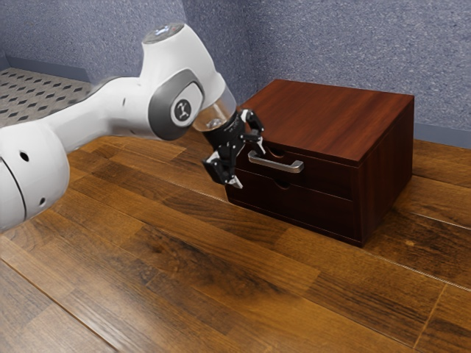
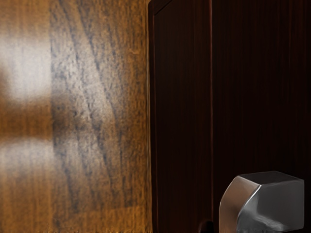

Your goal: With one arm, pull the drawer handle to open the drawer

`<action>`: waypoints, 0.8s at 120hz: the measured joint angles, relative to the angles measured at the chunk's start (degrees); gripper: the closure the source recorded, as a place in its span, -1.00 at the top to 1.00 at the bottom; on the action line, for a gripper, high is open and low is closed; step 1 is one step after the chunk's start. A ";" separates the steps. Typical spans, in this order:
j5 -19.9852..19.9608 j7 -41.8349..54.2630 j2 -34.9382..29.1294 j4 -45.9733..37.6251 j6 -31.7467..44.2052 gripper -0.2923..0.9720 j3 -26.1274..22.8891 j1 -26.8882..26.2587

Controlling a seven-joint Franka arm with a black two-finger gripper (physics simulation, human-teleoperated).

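A dark wooden cabinet point(image 1: 331, 118) with two stacked drawers stands on the floor. The upper drawer point(image 1: 324, 176) carries a silver bar handle point(image 1: 278, 163). My black gripper point(image 1: 241, 153) hangs open at the end of the handle nearer the exterior view's left, one finger above it and one below. I cannot tell whether either finger touches the bar. The wrist view looks along the dark drawer front point(image 2: 243, 87), with the silver handle end point(image 2: 262, 201) just under my hand. The drawer front looks about level with the cabinet face.
The lower drawer point(image 1: 294, 206) has a small notch at its top edge. Wooden plank floor point(image 1: 184, 272) spreads in front of the cabinet and toward the exterior view's left. A grey wall point(image 1: 331, 37) stands behind.
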 joint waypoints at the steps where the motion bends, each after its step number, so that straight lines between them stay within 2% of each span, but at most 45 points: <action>1: 0.00 -0.01 0.00 0.00 0.02 0.42 -0.01 -0.02; 50: -0.01 -0.45 -0.25 -0.45 1.08 -0.29 -0.08 -0.08; 68: 0.01 -0.53 -1.35 -2.38 1.26 -0.41 0.01 -0.27; 96: 0.09 -0.65 -6.24 -7.96 2.11 -0.46 0.00 -0.57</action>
